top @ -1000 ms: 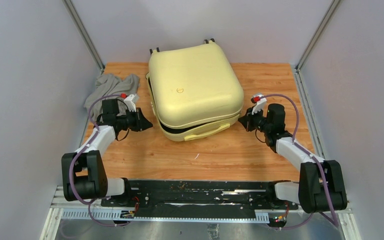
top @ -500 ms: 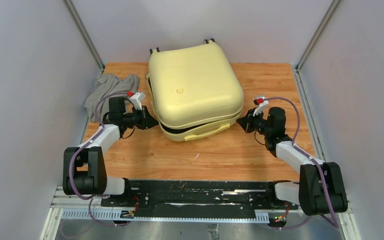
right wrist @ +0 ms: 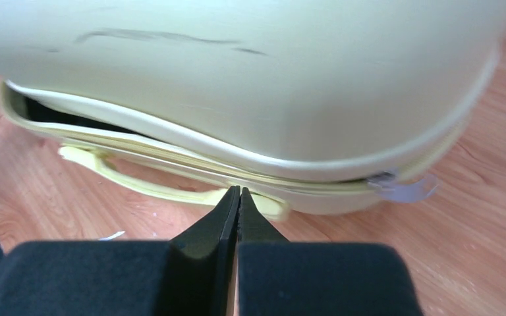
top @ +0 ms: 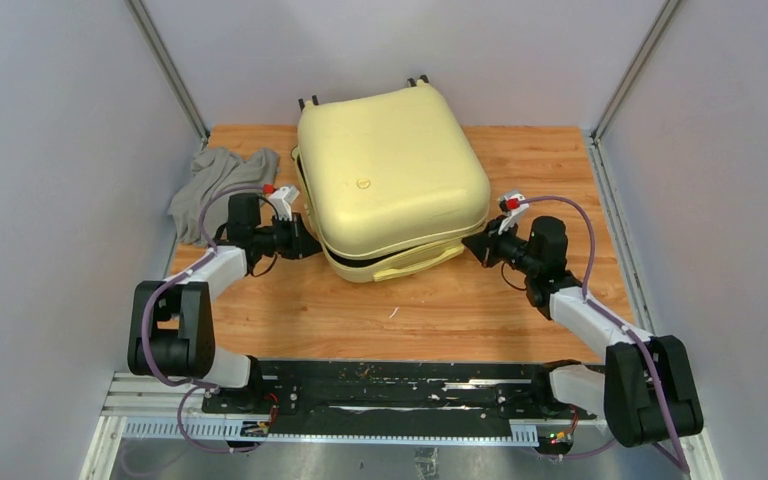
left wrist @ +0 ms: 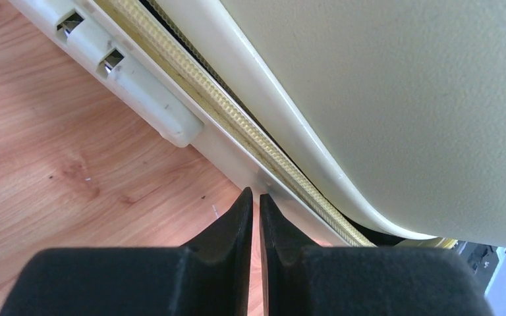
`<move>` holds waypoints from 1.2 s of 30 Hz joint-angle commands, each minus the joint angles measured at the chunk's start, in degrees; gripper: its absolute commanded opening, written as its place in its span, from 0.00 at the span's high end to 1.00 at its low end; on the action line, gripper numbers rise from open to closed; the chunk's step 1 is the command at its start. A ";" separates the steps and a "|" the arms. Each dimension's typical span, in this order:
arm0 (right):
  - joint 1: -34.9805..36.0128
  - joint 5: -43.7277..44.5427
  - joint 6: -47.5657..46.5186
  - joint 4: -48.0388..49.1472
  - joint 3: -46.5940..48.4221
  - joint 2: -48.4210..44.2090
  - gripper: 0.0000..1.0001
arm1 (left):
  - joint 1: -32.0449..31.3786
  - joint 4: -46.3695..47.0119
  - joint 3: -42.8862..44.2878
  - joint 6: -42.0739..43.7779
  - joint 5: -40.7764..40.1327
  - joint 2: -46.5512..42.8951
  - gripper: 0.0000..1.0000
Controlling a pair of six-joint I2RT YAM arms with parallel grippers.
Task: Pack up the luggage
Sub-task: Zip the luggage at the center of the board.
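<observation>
The pale-yellow luggage (top: 390, 175) lies flat in the middle of the table, its lid lowered with a dark gap along the near edge and the yellow side handle (top: 415, 262) facing me. My left gripper (top: 312, 245) is shut and empty, its tips at the luggage's lower left rim beside the zip (left wrist: 237, 125). My right gripper (top: 474, 246) is shut and empty, its tips at the lower right corner, just in front of the handle's end (right wrist: 263, 205). The luggage fills both wrist views (right wrist: 250, 79).
A crumpled grey cloth (top: 215, 180) lies on the table at the back left, behind my left arm. Grey walls close in both sides and the back. The wooden table (top: 440, 315) runs to the black rail at the near edge.
Both grippers have moved inward toward the luggage: the left one right to its lower left rim, the right one left to its lower right corner. The luggage has barely shifted.
</observation>
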 commanded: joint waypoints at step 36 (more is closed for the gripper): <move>-14.21 -28.89 14.45 23.16 10.54 22.72 0.31 | 6.80 -4.30 1.78 -2.35 4.78 -6.78 0.90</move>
